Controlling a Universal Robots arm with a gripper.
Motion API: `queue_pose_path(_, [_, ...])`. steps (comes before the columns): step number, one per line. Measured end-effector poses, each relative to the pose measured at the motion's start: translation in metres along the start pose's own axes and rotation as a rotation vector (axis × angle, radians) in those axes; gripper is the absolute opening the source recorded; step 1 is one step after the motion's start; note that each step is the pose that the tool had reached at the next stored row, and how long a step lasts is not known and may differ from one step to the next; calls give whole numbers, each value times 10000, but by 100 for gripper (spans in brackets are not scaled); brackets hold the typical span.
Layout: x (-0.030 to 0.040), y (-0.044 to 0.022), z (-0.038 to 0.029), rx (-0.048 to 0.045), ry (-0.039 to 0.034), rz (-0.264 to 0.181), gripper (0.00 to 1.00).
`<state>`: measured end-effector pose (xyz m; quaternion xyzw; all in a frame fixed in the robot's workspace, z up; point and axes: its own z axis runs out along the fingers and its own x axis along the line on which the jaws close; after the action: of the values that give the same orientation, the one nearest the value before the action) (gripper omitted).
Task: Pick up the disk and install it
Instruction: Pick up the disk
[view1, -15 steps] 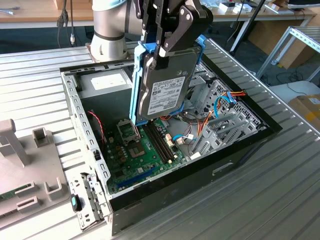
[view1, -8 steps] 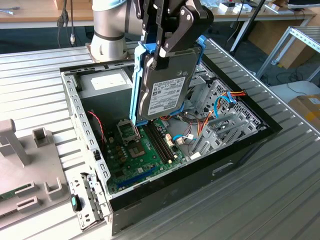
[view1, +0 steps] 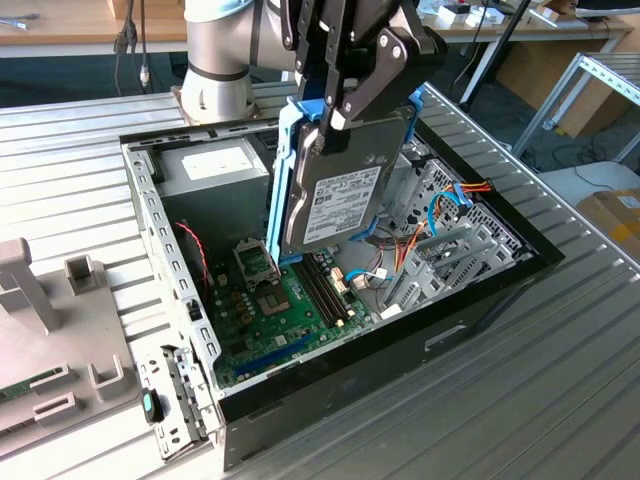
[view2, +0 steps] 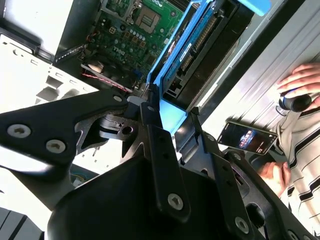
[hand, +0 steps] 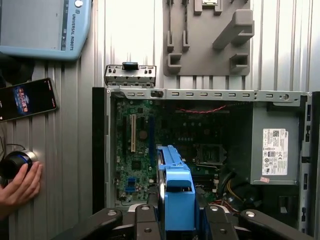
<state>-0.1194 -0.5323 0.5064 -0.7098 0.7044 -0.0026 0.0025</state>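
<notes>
Hanging nearly upright over one open black-and-grey metal computer case (view1: 330, 375), one silver-grey rectangular disk (view1: 345, 195) with blue plastic rails sits clamped in the black gripper (view1: 342, 112). The first wrist view adds one dark phone (hand: 27, 99) and one person's hand (hand: 20, 187) beside the case.

End effector (view1: 338, 112): matte black, with silver screw heads. Disk (view1: 345, 195) in it: silver-grey body, white label with black print, bright blue rails. Motherboard (view1: 285, 300) below the end effector: green, with black slots. Case (view1: 400, 350): black outside, pale grey metal inside. Power supply (view1: 205, 165) beside the end effector: grey, white label. Cables (view1: 465, 188) near the disk: orange, red, blue. Surface (view1: 560, 380): silver-grey, ribbed in parallel lines. Sleeve (view2: 300, 165): white, thin dark stripes.
</notes>
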Motion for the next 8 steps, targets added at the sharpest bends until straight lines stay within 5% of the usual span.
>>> queue_pose_path(8, [14, -8, 0, 0, -1, -2, 36])
